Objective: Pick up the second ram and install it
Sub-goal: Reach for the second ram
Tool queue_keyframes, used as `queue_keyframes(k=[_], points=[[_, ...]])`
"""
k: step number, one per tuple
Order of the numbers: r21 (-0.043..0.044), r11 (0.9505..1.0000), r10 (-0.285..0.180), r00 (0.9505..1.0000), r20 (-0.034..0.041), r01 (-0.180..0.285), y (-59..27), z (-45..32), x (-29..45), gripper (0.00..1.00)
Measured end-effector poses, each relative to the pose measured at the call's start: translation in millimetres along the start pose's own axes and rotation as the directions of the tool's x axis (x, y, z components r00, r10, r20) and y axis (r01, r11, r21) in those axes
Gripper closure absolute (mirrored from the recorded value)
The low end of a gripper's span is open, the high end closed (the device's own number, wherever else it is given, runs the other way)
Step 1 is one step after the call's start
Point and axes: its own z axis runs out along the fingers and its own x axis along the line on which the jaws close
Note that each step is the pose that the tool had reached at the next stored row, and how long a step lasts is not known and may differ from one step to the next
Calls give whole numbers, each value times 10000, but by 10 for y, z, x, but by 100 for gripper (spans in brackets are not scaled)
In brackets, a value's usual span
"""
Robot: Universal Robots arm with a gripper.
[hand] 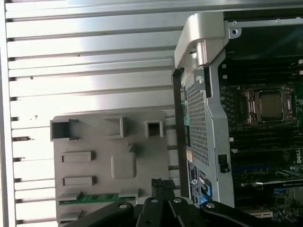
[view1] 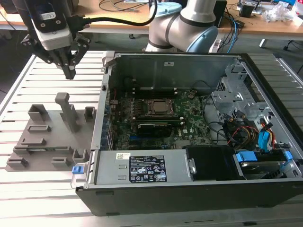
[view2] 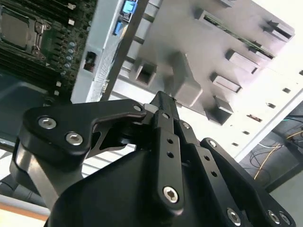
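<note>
Right now the gripper hangs clear above the slatted table, fingers pinched together and holding nothing, with no contact with any part. The second ram sits in the grey holder tray; in the first wrist view it is a thin green stick seated in a slot. In the exterior view the tray lies at about 6 to 7 o'clock from the gripper, well apart. The stick's slot looks to be near the tray's front rim, long axis roughly 9-to-3. The motherboard inside the open case lies at about 4 o'clock, farther off.
</note>
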Motion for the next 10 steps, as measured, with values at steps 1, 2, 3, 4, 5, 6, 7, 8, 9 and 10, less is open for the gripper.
queue_keyframes(k=[1,2,3,4,5,6,7,8,9,10], points=[[1,10000,1,10000,0,-1,-4,-1,58,89],[0,10000,2,10000,0,-2,-6,-1,91,89],[0,10000,0,10000,0,0,-11,-1,153,89],[1,10000,-1,10000,0,1,-16,-3,215,89],[1,10000,1,10000,0,-1,-21,-3,284,89],[0,10000,1,10000,1,-1,-26,-3,348,89],[0,10000,0,10000,1,0,-33,-4,444,89],[1,10000,1,10000,0,-1,-37,-4,497,89],[0,10000,1,10000,1,-1,-40,-4,532,89],[0,10000,1,10000,2,-1,-42,-4,563,89]])
